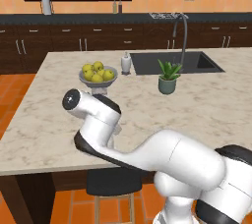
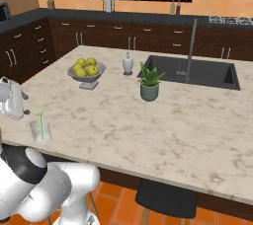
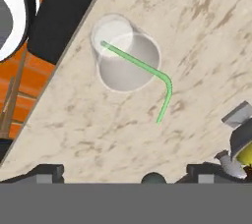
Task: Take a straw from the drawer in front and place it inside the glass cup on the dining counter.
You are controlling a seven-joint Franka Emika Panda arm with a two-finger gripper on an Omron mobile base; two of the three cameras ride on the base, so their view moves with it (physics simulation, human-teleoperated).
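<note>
We see our claw spread wide and released, its 2 dark tips at the bottom of the hand view with nothing between them, hanging above the marbled bench. Straight below it stands the glass cup, close to the bench edge, and the green straw sits inside it: the lower end rests on the cup's bottom, the shaft leans over the rim, and the bent end hangs outside. In the right base view the cup with its straw stands near the front left corner of the bench, just beside the white hand. Farther along we see a bowl of lemons, a white dispenser, a potted plant and a dark sink.
</note>
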